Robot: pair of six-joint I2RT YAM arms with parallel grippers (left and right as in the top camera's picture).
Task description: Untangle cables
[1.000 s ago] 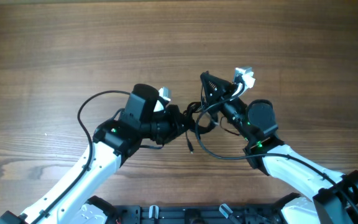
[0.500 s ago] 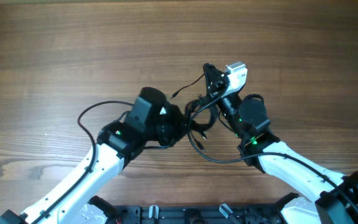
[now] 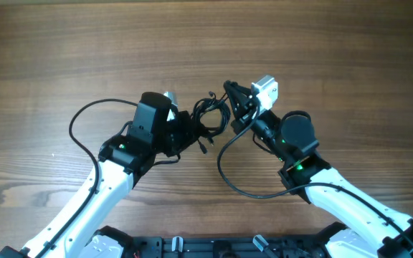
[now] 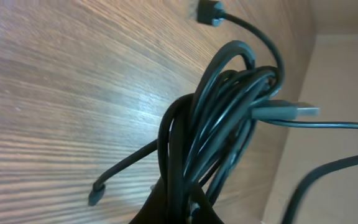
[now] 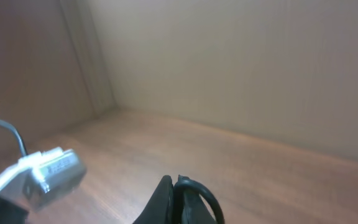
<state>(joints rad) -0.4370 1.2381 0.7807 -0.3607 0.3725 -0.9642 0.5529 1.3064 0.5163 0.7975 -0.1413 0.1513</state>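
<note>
Tangled cables (image 3: 210, 115) held over your bench (image 3: 84, 50).
L end effector (image 3: 191, 130) grips the bundle; R end effector (image 3: 234, 107) clamps a strand.

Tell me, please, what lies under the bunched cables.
Wooden table shows all round the cables. The patch directly beneath is covered by their loops, but they hang clear of it.

The cables (image 3: 210, 116) are thin black cords, looped over one another into a tight, tangled clump above the middle of the wooden tabletop (image 3: 84, 43). A flat metal-tipped plug (image 4: 294, 111) pokes sideways out of the loops. A small dark plug (image 4: 210, 11) and another loose end (image 4: 96, 193) trail free.
</note>
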